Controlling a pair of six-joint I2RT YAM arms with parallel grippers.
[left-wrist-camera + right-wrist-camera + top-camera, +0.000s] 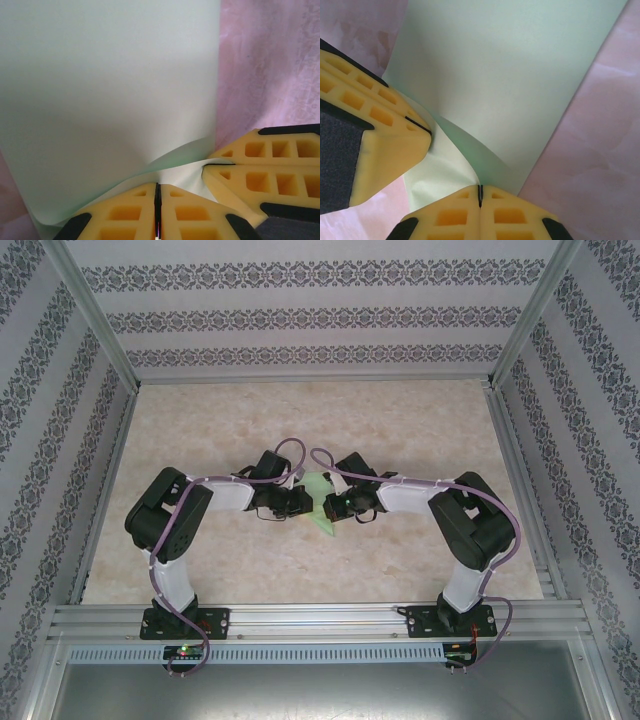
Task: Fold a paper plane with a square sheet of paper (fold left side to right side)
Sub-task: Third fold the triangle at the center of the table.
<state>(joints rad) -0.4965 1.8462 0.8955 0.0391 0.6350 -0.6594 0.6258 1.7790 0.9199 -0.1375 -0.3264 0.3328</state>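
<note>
Yellow foam sits nearest each wrist camera. The left fingers (153, 197) are pressed together with the sheet (110, 90) running down into their tips, so they look clamped on its edge. The right fingers (484, 197) are likewise shut tight, and a curl of the sheet converges on their seam, so I judge that they pinch it too. Each pair appears just beside the other, gripping neighbouring spots on the same edge.

Beyond the tips the sheet shows 2 layers: a flat lower one, and a broad pale-green flap rising over it in a soft curve. Pink marbled counter (600, 130) lies past it.

From above, both arms reach inward and the sheet (320, 488) is between the fingers at mid-counter.

I judge the task to be early. The side-to-side fold looks in hand, with no pressed crease visible. That crease and all the nose and wing folds are left.
</note>
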